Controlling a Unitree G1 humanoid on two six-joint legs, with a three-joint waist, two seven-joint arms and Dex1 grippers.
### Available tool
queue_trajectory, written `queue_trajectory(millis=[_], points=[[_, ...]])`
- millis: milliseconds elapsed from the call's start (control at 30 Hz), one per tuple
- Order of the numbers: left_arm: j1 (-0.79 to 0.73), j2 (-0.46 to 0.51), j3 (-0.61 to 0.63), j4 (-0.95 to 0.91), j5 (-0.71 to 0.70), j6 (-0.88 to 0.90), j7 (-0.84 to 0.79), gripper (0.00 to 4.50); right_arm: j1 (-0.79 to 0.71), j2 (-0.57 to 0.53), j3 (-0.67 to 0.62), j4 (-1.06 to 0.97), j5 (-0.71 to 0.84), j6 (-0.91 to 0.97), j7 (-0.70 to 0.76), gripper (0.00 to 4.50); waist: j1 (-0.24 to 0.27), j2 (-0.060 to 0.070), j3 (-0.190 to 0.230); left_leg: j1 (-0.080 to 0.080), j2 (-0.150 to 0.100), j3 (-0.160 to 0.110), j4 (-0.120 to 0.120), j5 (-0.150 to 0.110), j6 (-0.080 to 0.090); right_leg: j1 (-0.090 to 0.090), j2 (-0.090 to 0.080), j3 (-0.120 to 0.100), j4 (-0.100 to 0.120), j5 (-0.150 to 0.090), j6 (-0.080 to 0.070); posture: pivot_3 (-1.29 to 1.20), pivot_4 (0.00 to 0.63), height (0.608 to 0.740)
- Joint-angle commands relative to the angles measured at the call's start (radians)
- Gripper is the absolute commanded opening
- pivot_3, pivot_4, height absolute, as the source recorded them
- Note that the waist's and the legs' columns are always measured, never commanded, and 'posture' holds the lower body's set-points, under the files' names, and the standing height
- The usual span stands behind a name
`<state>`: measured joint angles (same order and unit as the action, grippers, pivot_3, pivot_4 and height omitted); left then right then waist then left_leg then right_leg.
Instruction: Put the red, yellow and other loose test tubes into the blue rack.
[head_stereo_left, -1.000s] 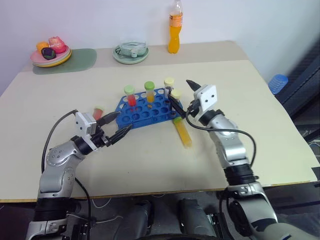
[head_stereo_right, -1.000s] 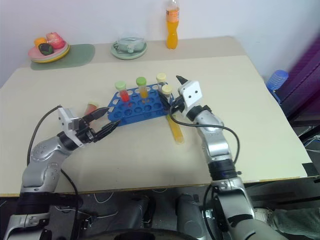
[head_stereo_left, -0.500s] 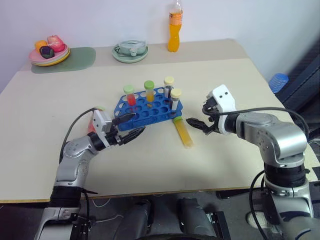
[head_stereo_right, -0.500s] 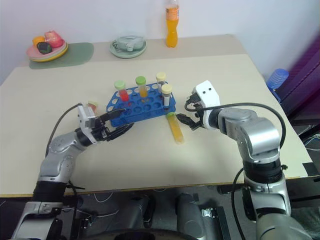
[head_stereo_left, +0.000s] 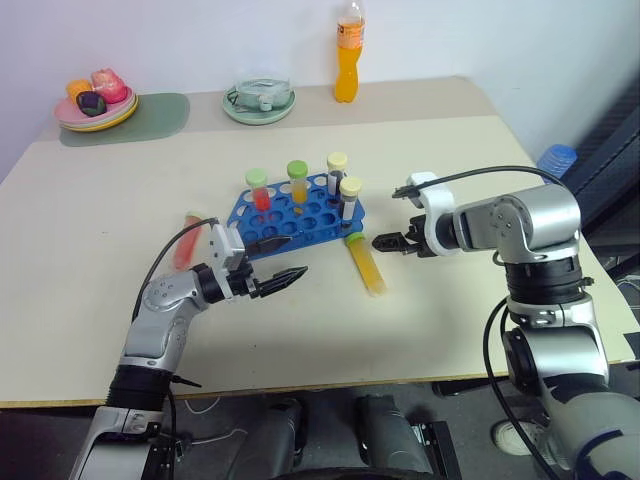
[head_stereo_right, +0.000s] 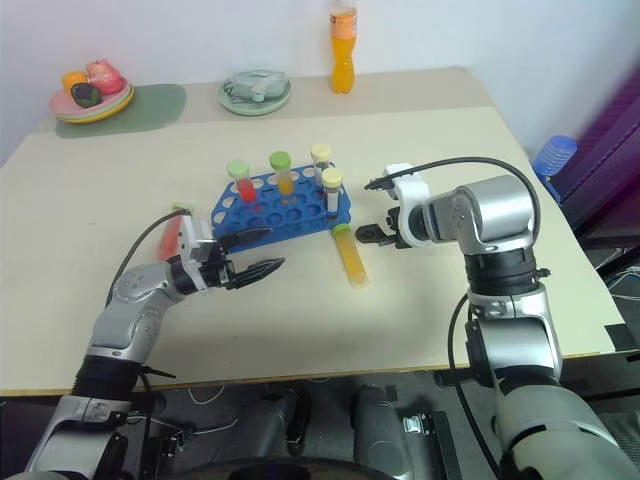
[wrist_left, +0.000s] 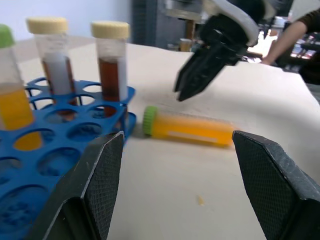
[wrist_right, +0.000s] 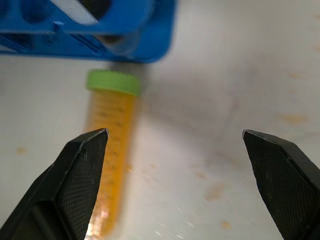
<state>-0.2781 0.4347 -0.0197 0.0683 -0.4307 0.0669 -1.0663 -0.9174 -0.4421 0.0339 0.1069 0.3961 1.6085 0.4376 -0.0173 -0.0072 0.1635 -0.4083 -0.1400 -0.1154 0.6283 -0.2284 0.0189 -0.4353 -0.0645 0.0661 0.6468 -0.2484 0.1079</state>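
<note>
Counter (head_stereo_left: 470, 300): my work surface, pale and broad; everything sits on it.
Blue rack (head_stereo_left: 300, 212): mid-counter, four tubes upright in it: red with a light green cap, yellow-orange with a green cap, two brown with cream caps.
Progress: judged well along, with two tubes still lying loose.
Yellow tube (head_stereo_left: 366, 264): lies flat just off the rack's right front corner, green cap toward the rack. Seems the next one to lift.
Red tube (head_stereo_left: 188, 243): lies flat to the left of the rack, partly behind my left arm.
Right tool (head_stereo_left: 392, 243): jaws wide, empty, just right of the yellow tube's cap end, tips pointing at it. In the right wrist view the tube sits off to one finger's side, not centred.
Left tool (head_stereo_left: 277, 261): jaws apart, empty, in front of the rack's near edge.
In the way: the rack wall, close to the tube's cap, crowds a grip there.
Far edge: orange drink bottle (head_stereo_left: 349, 55), pale green dish (head_stereo_left: 259, 103), plate of toy food (head_stereo_left: 96, 104), all well apart from the work.
</note>
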Motion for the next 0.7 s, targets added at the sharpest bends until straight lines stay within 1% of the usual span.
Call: queue_trajectory(millis=[33,233,267,433,700], points=[[0.003,0.036,-0.004,-0.049,0.009,0.008,-0.022,3.52,-0.055,0.038,0.007,0.036,0.028,0.006,-0.015,4.41,0.001,0.0,0.0,0.0,0.0,0.0,0.0,0.0,0.0,0.0,0.0,0.0,0.0,0.0,0.0,0.0,0.15,0.74],[-0.025,0.092,-0.011,-0.056,0.047,-0.002,-0.042,3.52,-0.068,0.067,0.035,-0.007,0.056,0.006,0.01,4.41,0.004,0.0,0.0,0.0,0.0,0.0,0.0,0.0,0.0,0.0,0.0,0.0,0.0,0.0,0.0,0.0,0.15,0.74],[-0.036,0.097,-0.003,-0.061,0.044,0.011,-0.034,3.52,-0.059,0.071,0.031,-0.025,0.061,-0.023,0.017,4.41,0.005,0.0,0.0,0.0,0.0,0.0,0.0,0.0,0.0,0.0,0.0,0.0,0.0,0.0,0.0,0.0,0.15,0.74],[-0.057,0.127,0.001,-0.057,0.055,0.023,-0.034,3.52,-0.033,0.072,0.027,-0.084,0.081,-0.016,0.027,4.41,0.002,0.0,0.0,0.0,0.0,0.0,0.0,0.0,0.0,0.0,0.0,0.0,0.0,0.0,0.0,0.0,0.15,0.74],[-0.1,0.144,0.011,0.024,0.076,-0.005,-0.054,3.52,-0.042,0.104,0.08,0.001,0.03,0.005,-0.033,4.41,0.001,0.0,0.0,0.0,0.0,0.0,0.0,0.0,0.0,-0.001,0.0,0.0,0.001,0.0,0.0,0.0,0.15,0.74]])
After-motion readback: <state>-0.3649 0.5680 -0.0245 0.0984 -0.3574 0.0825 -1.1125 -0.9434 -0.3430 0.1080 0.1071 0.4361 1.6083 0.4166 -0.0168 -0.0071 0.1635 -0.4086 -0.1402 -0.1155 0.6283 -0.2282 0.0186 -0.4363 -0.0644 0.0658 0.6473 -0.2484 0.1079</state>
